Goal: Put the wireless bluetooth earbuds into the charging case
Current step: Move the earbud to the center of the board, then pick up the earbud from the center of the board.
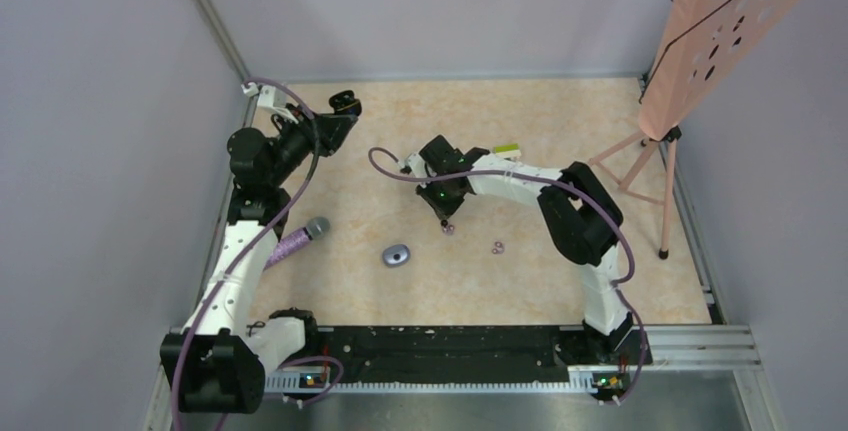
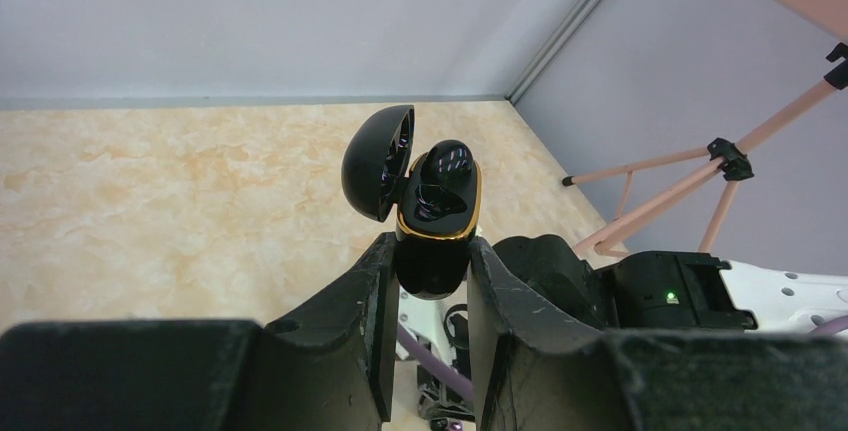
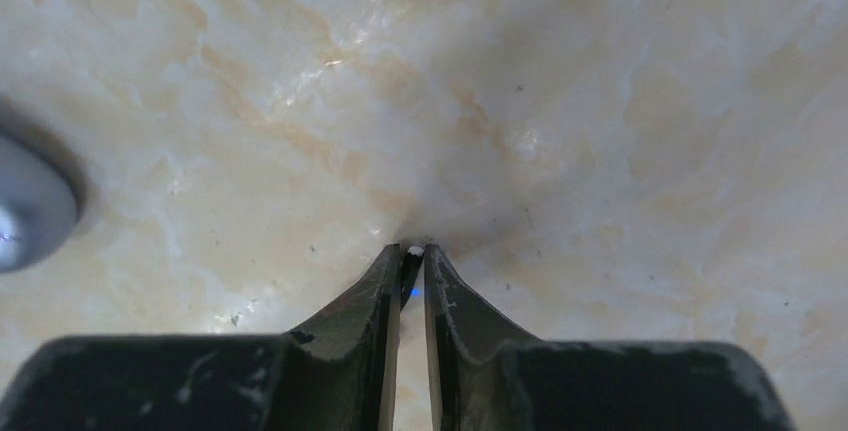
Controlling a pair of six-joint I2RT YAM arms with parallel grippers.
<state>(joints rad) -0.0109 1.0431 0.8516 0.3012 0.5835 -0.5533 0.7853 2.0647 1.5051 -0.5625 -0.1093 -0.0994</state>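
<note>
My left gripper (image 1: pixel 343 111) is raised at the back left, shut on the black charging case (image 2: pixel 437 213). The case has a gold rim and its lid (image 2: pixel 378 163) is open. No earbud sits in the case's mouth. My right gripper (image 1: pixel 444 213) points down at the table centre, its fingertips (image 3: pixel 388 263) nearly closed on a tiny dark piece with a blue light (image 3: pixel 411 269). A purple ring-like earbud (image 1: pixel 447 229) lies right at its tip. Another purple earbud (image 1: pixel 498 247) lies to the right on the table.
A grey oval object (image 1: pixel 396 255) lies in front of the right gripper and shows at the left edge of the right wrist view (image 3: pixel 30 213). A purple-and-grey cylinder (image 1: pixel 300 239) lies by the left arm. A pink stand (image 1: pixel 660 141) is at the right. A green-topped block (image 1: pixel 505 150) sits behind the right arm.
</note>
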